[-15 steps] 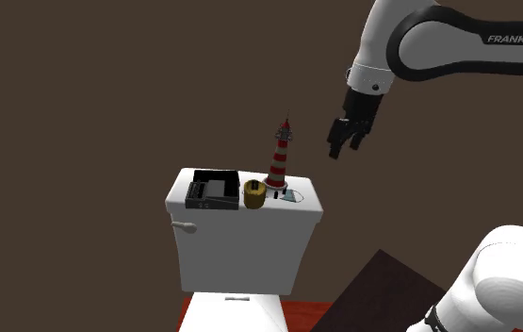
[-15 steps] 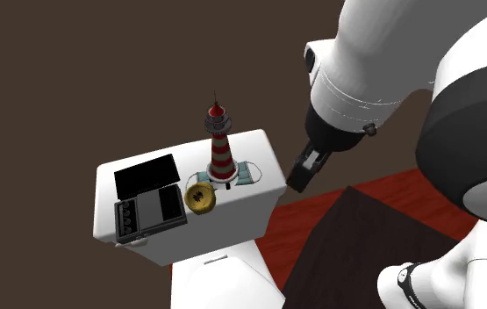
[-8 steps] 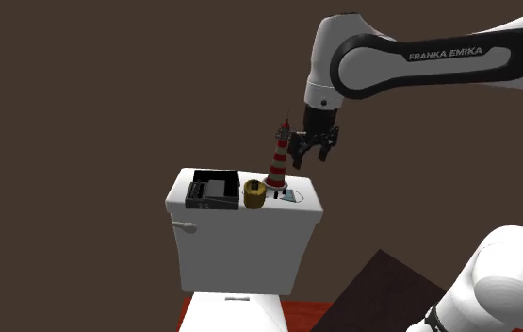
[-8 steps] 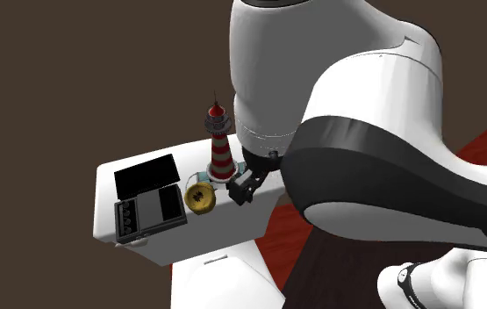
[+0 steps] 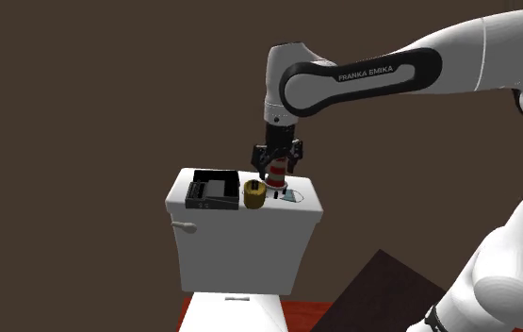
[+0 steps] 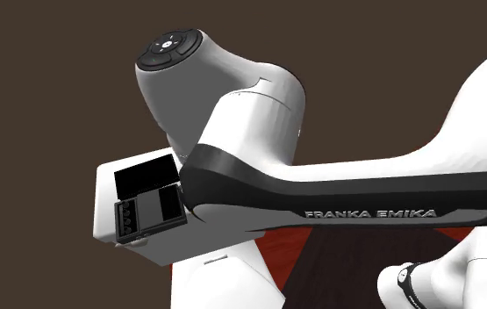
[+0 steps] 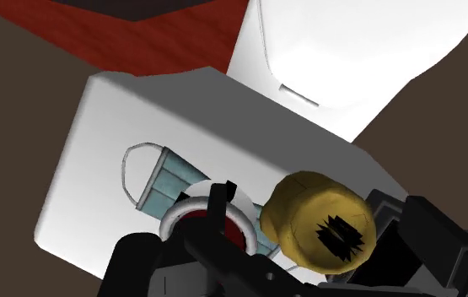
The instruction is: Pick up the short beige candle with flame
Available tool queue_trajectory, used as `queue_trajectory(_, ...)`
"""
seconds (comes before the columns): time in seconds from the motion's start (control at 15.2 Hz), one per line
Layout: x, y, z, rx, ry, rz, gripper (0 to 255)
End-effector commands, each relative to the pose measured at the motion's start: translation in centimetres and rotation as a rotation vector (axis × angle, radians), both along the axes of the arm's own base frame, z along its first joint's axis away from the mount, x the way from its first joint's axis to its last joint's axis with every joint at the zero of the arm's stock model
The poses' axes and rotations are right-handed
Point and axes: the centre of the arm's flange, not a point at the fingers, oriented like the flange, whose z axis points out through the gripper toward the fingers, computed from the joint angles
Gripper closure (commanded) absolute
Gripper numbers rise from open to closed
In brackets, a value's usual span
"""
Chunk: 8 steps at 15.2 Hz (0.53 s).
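One short golden-beige candle (image 5: 254,195) stands on the toilet tank lid (image 5: 308,204), close to its front edge and about midway along it. It sits between a black box (image 5: 210,189) and a red-and-white lighthouse (image 5: 276,176). Your claw (image 5: 276,160) hangs over the lighthouse, fingers spread apart around its tower. The candle sits lower than the claw, just beside the lighthouse on the box's side. It stands upright, long axis vertical, dark jagged top facing up.
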Motion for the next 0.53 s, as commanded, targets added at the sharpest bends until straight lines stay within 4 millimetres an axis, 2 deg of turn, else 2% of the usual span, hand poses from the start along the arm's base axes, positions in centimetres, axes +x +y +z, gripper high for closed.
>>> queue_trajectory(0.0, 2.4, 0.9, -1.6, 0.001, 0.014, -0.035, 0)
queue_trajectory(0.2, 5.3, 2.0, -3.8, 0.003, 0.033, -0.078, 0)
queue_trajectory(0.46, 5.3, 2.0, -5.9, 0.003, 0.033, -0.078, 0)
